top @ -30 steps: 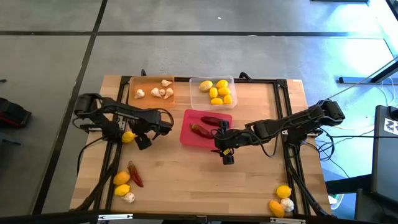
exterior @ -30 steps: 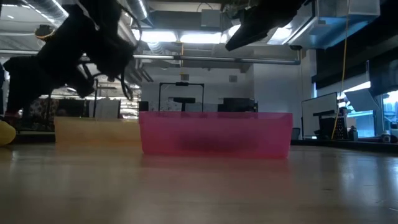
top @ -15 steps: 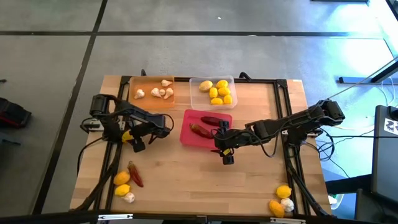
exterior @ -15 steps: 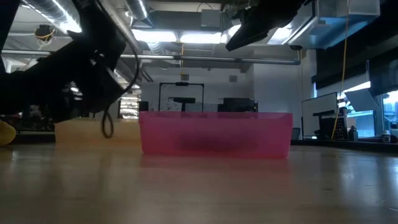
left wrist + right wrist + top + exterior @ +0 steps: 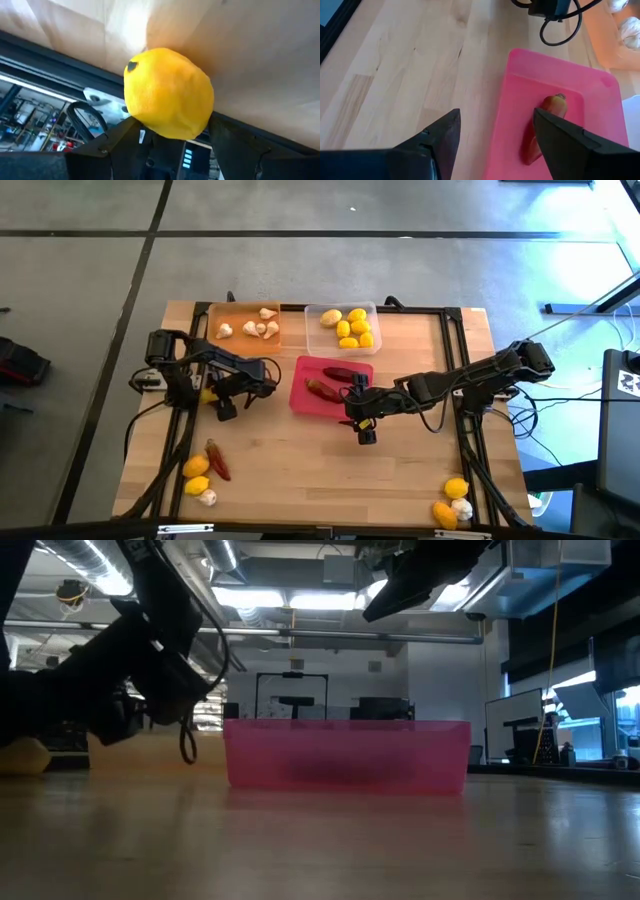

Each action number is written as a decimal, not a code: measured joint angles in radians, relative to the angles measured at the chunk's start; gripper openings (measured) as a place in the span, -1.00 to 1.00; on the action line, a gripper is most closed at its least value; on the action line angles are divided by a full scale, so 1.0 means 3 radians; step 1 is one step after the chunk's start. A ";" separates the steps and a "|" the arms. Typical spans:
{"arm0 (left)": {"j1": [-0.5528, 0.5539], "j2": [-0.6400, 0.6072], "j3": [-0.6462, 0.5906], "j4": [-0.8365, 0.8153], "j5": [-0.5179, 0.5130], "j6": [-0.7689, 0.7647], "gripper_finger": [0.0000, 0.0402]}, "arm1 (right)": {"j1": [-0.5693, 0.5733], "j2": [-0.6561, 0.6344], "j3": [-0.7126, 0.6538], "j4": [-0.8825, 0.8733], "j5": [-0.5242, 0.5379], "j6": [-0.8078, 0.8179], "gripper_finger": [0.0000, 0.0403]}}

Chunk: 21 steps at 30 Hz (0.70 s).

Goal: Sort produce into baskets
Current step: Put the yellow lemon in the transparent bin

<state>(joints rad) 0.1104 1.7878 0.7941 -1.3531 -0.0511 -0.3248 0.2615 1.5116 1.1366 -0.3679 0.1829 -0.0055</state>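
Observation:
My left gripper [image 5: 214, 397] is at the table's left side and is shut on a yellow lemon [image 5: 207, 394], which fills the left wrist view [image 5: 167, 92]. My right gripper [image 5: 362, 418] hangs open and empty over the near right edge of the pink tray [image 5: 300, 395], which holds dark red chilies [image 5: 322, 388]. The orange tray [image 5: 245, 340] holds garlic bulbs [image 5: 255, 328]. The clear tray [image 5: 322, 332] holds lemons [image 5: 352, 327]. My left gripper has the lemon between its two fingers [image 5: 112, 147], which lie on its two opposite sides [image 5: 135, 117]. The lemon sticks out past the fingertips, close over the wooden table top. Whether it rests on the table I cannot tell.
Loose lemons [image 5: 196, 477], a garlic bulb [image 5: 207, 497] and a chili [image 5: 217, 461] lie at the near left corner. A lemon [image 5: 456, 488], an orange piece [image 5: 443, 513] and a garlic bulb [image 5: 462, 507] lie at the near right. A black frame rail [image 5: 185, 440] runs along each side.
My left arm has drawn in and come down. Its gripper has turned about at the lemon and shifted a little toward the far edge, and the lemon has shifted slightly with it. My right arm has kept still.

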 joint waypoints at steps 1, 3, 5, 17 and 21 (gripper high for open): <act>-0.0001 0.0000 0.0004 0.0015 -0.0005 0.0016 0.13 | 0.0000 0.0000 0.0000 -0.0001 0.0000 0.0000 0.20; -0.0013 0.0000 0.0027 0.0035 -0.0020 0.0031 0.13 | 0.0000 0.0000 0.0000 -0.0001 0.0000 0.0000 0.20; -0.0047 -0.0009 0.0052 0.0045 -0.0064 0.0022 0.13 | 0.0000 0.0000 0.0000 -0.0002 0.0000 0.0000 0.20; -0.0387 -0.0173 0.0221 0.0135 -0.0143 -0.0191 0.13 | 0.0000 0.0000 0.0000 0.0025 0.0000 0.0000 0.20; -0.0505 -0.0290 0.0300 0.0201 -0.0123 -0.0219 0.13 | 0.0000 -0.0001 0.0000 0.0027 0.0000 0.0000 0.20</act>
<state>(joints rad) -0.0411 1.7009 0.8840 -1.2928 -0.0880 -0.3906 0.2615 1.5112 1.1366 -0.3597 0.1829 -0.0055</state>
